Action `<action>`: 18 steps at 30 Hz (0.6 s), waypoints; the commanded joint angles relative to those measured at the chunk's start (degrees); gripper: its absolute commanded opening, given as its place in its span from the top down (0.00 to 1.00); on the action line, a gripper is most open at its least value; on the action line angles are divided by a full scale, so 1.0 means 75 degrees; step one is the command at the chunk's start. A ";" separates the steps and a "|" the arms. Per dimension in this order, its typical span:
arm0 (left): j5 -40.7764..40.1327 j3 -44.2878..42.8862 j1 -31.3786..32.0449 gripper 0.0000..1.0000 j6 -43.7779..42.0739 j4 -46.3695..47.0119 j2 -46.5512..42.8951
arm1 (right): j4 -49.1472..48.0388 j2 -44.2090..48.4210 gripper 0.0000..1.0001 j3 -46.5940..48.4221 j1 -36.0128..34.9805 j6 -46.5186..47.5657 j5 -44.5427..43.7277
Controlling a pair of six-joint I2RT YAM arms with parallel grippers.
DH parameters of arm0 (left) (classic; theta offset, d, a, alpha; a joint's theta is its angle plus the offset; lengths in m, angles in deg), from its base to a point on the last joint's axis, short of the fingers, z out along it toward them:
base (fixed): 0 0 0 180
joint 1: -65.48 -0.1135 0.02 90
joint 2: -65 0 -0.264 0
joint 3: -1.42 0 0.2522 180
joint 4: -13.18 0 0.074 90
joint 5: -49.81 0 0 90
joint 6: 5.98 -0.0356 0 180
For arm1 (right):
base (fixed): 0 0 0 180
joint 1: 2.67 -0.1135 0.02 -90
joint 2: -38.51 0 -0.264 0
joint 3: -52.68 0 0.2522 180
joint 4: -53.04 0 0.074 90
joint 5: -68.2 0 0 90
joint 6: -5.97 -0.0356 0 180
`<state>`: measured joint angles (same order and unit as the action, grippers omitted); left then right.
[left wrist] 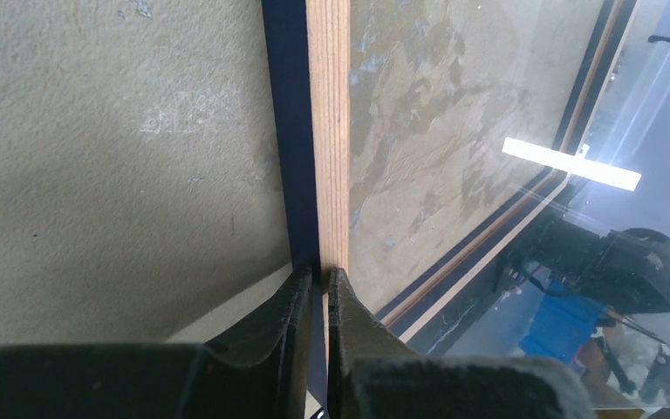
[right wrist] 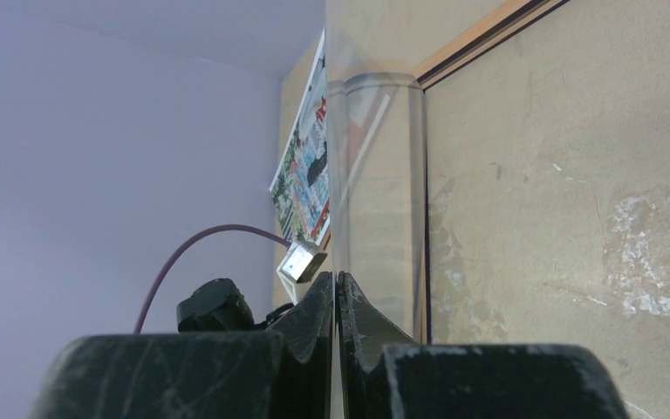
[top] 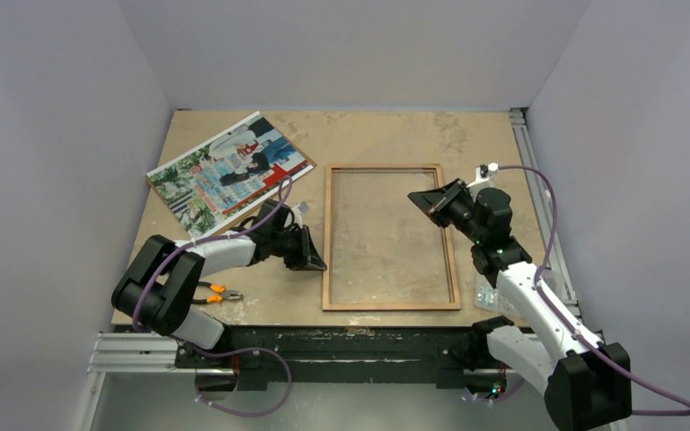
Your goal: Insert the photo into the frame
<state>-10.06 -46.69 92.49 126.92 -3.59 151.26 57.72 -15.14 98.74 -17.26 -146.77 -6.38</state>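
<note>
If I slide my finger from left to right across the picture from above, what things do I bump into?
photo → left end effector → frame. I skipped the pliers: they overlap the photo sideways.

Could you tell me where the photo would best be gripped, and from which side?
Probably the photo at its corner nearest the frame, approached low from that side: it lies flat and skewed, so only an edge can be pinched.

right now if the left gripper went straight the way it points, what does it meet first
the frame: the left gripper is shut on its rail, which runs on straight ahead
</note>
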 commanded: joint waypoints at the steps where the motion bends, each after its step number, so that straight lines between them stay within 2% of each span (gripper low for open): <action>1: -0.0537 0.0338 0.0032 0.97 -0.0222 -0.0420 0.0326 | -0.0274 -0.0099 1.00 0.0478 -0.0032 0.0219 0.0409; 18: -0.0530 0.0371 0.0031 0.98 -0.0209 -0.0362 0.0391 | -0.0267 0.0113 1.00 0.0454 -0.0028 0.0139 0.0468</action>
<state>-9.82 -46.45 92.47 126.94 -3.00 151.35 58.01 -15.88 100.18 -17.28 -145.87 -4.35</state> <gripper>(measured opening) 0.084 0.003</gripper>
